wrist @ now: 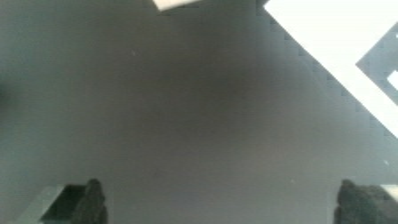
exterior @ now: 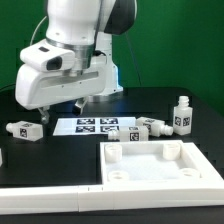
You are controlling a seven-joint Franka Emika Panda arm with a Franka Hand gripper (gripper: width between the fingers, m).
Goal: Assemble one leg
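Approach step, probably: the gripper (wrist: 222, 203) is held wide open and empty over the table (wrist: 196, 110), the nearest leg (exterior: 20, 130) is seen lying at the exterior view's left, so lining up over it is needed.

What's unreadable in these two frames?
Wrist view: white scrap is blurred and cut by the picture's edge; unidentifiable.
Wrist view: white strip is blurred and cut off; unidentifiable.
Exterior view: the tags on the upright leg are too small to read.
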